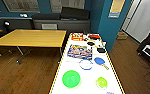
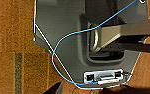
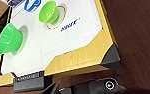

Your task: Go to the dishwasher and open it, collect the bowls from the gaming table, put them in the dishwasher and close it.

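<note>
Where gaming table (image 1: 91, 75) carries green bowl (image 1: 71, 78), board-game box (image 1: 80, 51) beyond; claw states indiscernible.

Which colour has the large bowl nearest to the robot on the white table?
Bright green; the bowl shows best in the head view.

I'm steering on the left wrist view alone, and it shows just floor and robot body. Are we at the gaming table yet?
Observer: Yes, the head view has the gaming table right ahead.
Operator: Any bowls on it?
Observer: A large green bowl stands upright near its close end.
Operator: Just that one?
Observer: No, a smaller green bowl stands to its right.
</note>
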You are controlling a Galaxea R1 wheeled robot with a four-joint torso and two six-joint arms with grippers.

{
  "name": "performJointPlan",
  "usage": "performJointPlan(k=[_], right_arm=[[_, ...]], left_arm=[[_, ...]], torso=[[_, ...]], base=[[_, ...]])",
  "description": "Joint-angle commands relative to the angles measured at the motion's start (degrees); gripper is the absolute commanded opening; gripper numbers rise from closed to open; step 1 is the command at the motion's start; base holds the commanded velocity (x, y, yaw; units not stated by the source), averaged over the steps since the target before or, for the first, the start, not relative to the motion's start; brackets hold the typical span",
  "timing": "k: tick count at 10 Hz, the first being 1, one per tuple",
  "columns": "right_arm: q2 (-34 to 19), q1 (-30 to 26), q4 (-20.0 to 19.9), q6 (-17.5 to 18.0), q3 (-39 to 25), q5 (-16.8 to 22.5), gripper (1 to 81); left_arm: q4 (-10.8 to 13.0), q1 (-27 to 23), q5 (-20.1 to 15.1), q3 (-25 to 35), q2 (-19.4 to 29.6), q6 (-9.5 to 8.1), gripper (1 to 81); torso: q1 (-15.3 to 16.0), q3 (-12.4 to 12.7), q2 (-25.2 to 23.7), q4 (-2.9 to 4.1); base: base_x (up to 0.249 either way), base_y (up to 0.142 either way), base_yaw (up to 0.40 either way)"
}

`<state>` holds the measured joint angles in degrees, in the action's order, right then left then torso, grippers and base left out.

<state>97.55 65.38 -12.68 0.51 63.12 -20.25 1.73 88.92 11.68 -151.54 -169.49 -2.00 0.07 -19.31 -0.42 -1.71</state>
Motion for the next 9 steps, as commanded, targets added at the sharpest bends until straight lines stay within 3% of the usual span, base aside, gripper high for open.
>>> performJointPlan(k=[1,5,9], right_arm=[[-6.55,-15.21,-5.43,0.19,-2.66,13.92,81.1],[-3.31,-28.04,-9.9,0.19,0.23,23.48,81.1],[5.22,-34.91,-20.09,0.19,13.85,29.74,81.1]], left_arm=[[-0.5,0.25,-3.59,0.19,0.46,-0.2,81.1],[-1.37,0.25,-3.59,0.2,0.28,-0.2,81.1],[-2.08,0.17,-3.59,0.19,0.28,-0.2,81.1]], torso=[[0.0,0.13,0.0,0.0],[0.04,-1.16,0.05,0.0],[0.04,-1.18,0.07,0.0]], base=[[0.0,0.0,0.0],[0.0,0.0,0.0],[0.0,0.0,0.0]])
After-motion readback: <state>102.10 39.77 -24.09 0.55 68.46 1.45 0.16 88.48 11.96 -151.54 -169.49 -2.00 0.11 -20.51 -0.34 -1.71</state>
